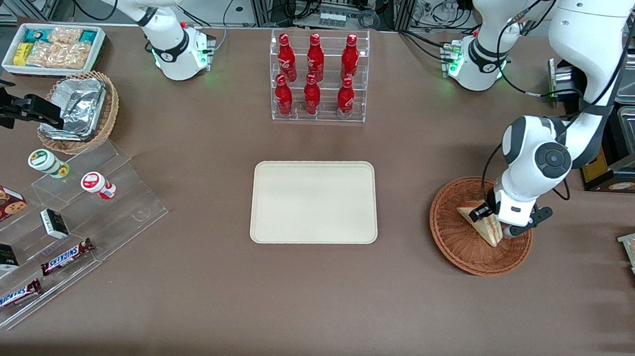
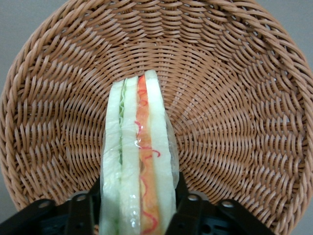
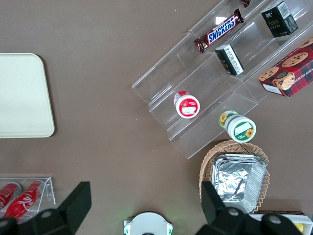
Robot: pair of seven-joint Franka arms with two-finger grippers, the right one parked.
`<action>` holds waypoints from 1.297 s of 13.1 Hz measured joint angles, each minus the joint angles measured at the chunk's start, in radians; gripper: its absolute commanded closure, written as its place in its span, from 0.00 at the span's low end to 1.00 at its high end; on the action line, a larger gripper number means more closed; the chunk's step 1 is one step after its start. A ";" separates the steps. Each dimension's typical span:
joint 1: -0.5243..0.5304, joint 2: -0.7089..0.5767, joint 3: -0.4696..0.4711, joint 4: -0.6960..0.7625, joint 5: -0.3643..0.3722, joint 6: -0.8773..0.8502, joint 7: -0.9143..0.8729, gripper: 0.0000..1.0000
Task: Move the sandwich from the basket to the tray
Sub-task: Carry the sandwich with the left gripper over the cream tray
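Sandwich [image 2: 139, 161] sits on edge in the reddish-brown wicker basket [image 1: 458, 249] toward the working arm's end of the table — gripper [image 2: 138, 208] low inside the basket, its two black fingers [image 2: 80, 213] closing toward the bread's flat faces — well apart from the cream tray [image 1: 314, 202].

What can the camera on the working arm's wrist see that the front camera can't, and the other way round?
Only the wrist view shows the sandwich's cut edge close up, with green, pale and orange-red layers, and a black finger on each side of it.

The front view, but not the working arm's wrist view, shows the empty tray, the red bottles in their rack, and the snacks toward the parked arm's end.

Both show the basket with the sandwich in it and the gripper, its jaws set around the sandwich.
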 measured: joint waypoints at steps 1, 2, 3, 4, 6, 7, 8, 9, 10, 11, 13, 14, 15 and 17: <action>-0.001 -0.005 0.000 0.002 0.004 -0.016 0.000 1.00; -0.002 -0.014 -0.001 0.006 0.014 -0.046 0.000 1.00; -0.003 -0.027 -0.002 0.014 0.028 -0.085 0.000 1.00; -0.005 -0.045 -0.003 0.030 0.040 -0.138 0.000 1.00; -0.019 -0.083 -0.015 0.090 0.051 -0.268 0.000 1.00; -0.038 -0.098 -0.022 0.137 0.051 -0.338 0.000 1.00; -0.068 -0.108 -0.027 0.193 0.051 -0.405 0.000 1.00; -0.108 -0.111 -0.030 0.260 0.051 -0.471 0.000 1.00; -0.153 -0.108 -0.033 0.323 0.051 -0.525 -0.001 1.00; -0.201 -0.099 -0.036 0.377 0.052 -0.562 -0.002 1.00; -0.305 -0.056 -0.039 0.456 0.052 -0.579 -0.009 1.00; -0.351 -0.025 -0.040 0.485 0.052 -0.578 -0.013 1.00; -0.395 0.014 -0.041 0.518 0.052 -0.577 -0.019 1.00; -0.470 0.111 -0.042 0.599 0.052 -0.576 -0.029 1.00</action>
